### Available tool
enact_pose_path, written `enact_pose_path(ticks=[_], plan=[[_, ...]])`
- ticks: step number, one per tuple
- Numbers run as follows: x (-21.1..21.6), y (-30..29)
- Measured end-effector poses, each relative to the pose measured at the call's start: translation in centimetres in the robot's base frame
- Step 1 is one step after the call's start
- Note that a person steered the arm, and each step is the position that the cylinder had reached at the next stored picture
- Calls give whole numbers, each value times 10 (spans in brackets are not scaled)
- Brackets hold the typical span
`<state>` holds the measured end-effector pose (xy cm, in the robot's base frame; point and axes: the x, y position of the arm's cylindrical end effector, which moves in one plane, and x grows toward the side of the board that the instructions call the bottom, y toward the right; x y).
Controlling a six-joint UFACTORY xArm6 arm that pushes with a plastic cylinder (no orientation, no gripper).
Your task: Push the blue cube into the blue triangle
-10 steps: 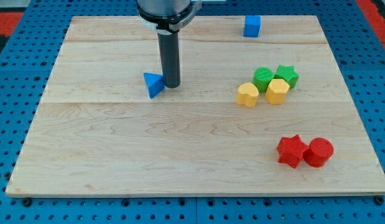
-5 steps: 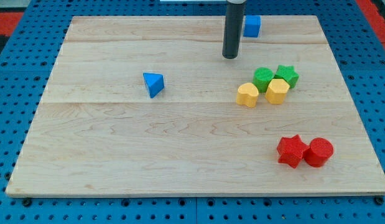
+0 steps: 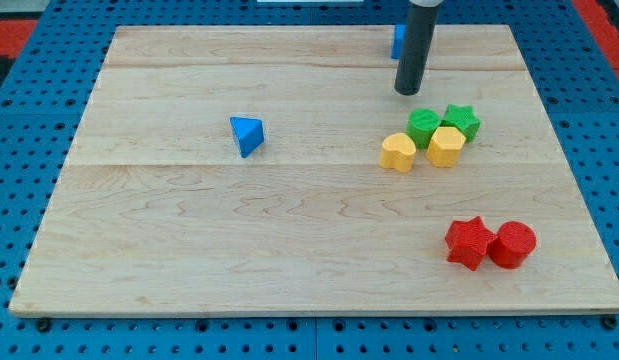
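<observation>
A pale wooden table [image 3: 289, 250] is seen resting on a blue perforated base [image 3: 19, 200]. No jawed end effector is fitted; a dark rod ends in my tip [image 3: 406, 92], set down near the view's top right. The blue cube [image 3: 396, 40] is largely hidden behind the rod; its facing cannot be told. The blue triangle [image 3: 246, 135] lies well apart at the view's left, one corner directed rightward. The green blocks [image 3: 441, 124] lie just below the tip.
</observation>
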<state>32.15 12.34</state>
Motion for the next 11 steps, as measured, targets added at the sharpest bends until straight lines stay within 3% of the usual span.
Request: enact_pose_path(ticks=[2, 3, 4, 5, 6, 7, 9, 11], plan=[[0, 7], [1, 37], [-6, 121], [-40, 156], [-101, 140], [-130, 77], [-89, -46], [-13, -8]])
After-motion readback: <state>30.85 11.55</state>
